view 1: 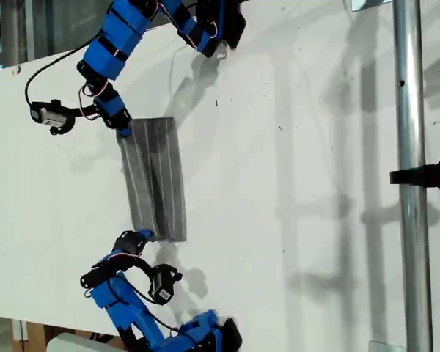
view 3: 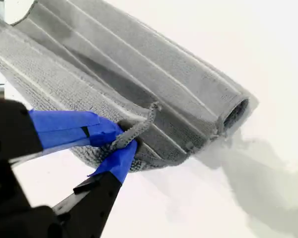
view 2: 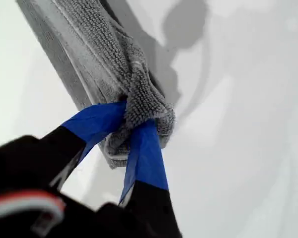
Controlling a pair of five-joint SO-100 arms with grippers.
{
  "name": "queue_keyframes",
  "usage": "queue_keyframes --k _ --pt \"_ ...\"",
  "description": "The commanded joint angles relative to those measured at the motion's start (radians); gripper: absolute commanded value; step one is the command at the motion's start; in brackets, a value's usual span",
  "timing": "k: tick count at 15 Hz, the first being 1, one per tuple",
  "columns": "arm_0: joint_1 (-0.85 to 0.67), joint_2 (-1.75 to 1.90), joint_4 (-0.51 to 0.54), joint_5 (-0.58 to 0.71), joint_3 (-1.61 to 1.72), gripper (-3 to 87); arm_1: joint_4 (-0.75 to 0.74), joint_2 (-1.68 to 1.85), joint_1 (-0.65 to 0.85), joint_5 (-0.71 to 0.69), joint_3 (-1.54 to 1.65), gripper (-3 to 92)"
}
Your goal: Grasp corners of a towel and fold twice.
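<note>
My first gripper point(view 2: 139, 124) is closed on a corner point(view 2: 146, 106) of the towel point(view 2: 89, 39). Its blue-taped jaws pinch the gray pile into a bunched knot, and the rest of the cloth runs away from the jaws across the white surface point(view 2: 238, 148).

My second gripper point(view 3: 125, 141) is likewise clamped on the towel, its jaws meeting on a thin strip of the cloth's edge at another corner point(view 3: 139, 124). Beyond those jaws the towel lies doubled over. The pale stripes run along its length, and at the near end the fold stands open in a small loop.

In the exterior view the towel lies as a long, narrow band on the surface, towards that view's left. A dark crease runs down its middle. One blue arm point(view 1: 121, 37) reaches in from the top of that view to the band's upper end, and another blue arm point(view 1: 132, 301) reaches from the bottom to its lower end. I cannot tell from the wrist views which arm is which. Farther off, at the exterior view's right, stands a metal pole point(view 1: 411, 183).
</note>
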Motion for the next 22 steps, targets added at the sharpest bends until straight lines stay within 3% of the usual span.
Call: queue_keyframes --k 1,6,14,15,16,17,18,20,22 --pt "-0.043 0.067 -0.005 0.023 -0.049 -1.8 0.006 0.014 0.026 -0.017 -0.109 -0.2" --pt "0.031 0.038 -0.201 -0.057 0.242 -1.7 -0.057 -0.063 -0.046 0.054 0.152 -0.2" --pt "0.052 -0.049 -0.313 -0.143 0.408 -1.6 -0.100 -0.288 -0.118 0.152 0.178 -0.2" --pt "0.040 -0.046 -0.334 -0.155 0.440 -0.9 -0.092 -0.313 -0.103 0.172 0.169 3.9" --pt "0.028 -0.041 -0.328 -0.170 0.453 5.6 -0.071 -0.321 -0.086 0.186 0.164 16.7" --pt "0.020 -0.038 -0.275 -0.175 0.437 17.8 -0.038 -0.299 -0.072 0.190 0.164 23.8" --pt "0.015 -0.032 -0.183 -0.190 0.400 25.2 0.000 -0.250 -0.063 0.190 0.172 27.2" --pt "0.014 0.098 -0.104 -0.195 0.417 38.1 0.112 -0.144 -0.011 0.196 0.173 30.1" --pt "0.002 0.314 -0.052 -0.209 0.471 38.2 0.169 -0.002 0.058 0.196 0.239 36.0"
